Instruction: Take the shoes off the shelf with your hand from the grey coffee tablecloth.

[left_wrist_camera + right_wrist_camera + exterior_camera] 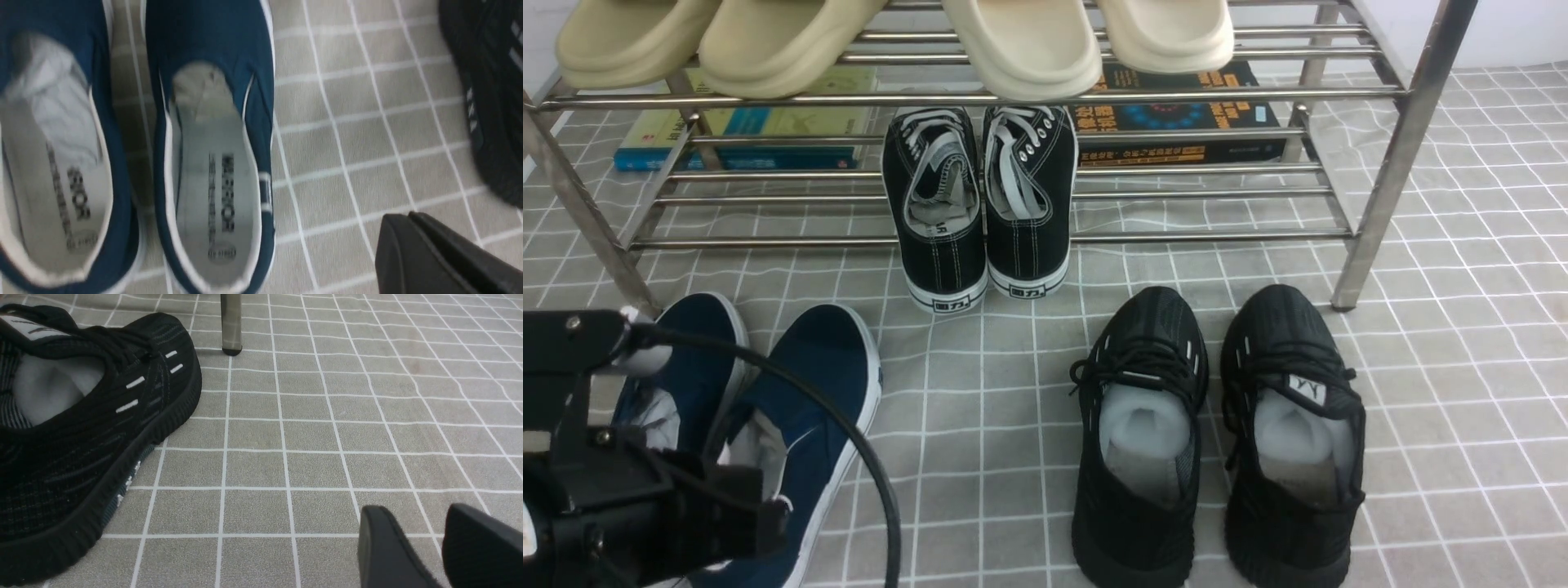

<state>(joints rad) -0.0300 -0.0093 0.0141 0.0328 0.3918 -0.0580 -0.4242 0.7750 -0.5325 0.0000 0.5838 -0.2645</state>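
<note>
Navy shoes (768,425) already down off the shelf (1013,98), side by side on the grey coffee tablecloth (1462,367) at about 8 o'clock in the front view, toes toward the rack, heels toward the robot. Left pincer (425,253) hovering just beside the right-hand navy shoe in its wrist view, tips pressed together with no gap visible, gripping nothing. Right pincer (429,547) low over bare cloth, fingers a small way apart, nothing between them.

Judged step: navy pair placed and let go; black lace-up sneakers (976,204) on the lower tier at 12 o'clock probably next, if more pairs count. Next move likely a lift of the left arm clear of the navy heels, then a reach forward under the upper bars.

Edges and room: upper tier with cream slippers (890,41) overhanging the sneakers, so little headroom. Black knit trainers (1217,433) at 5 o'clock, near the rack's right front leg (231,322). Open cloth between the navy pair and the trainers, a fair lane to the sneakers. Black cable (849,441) looping over the navy shoe, a possible snag. Books (1176,114) behind the lower bars, out of the way.
</note>
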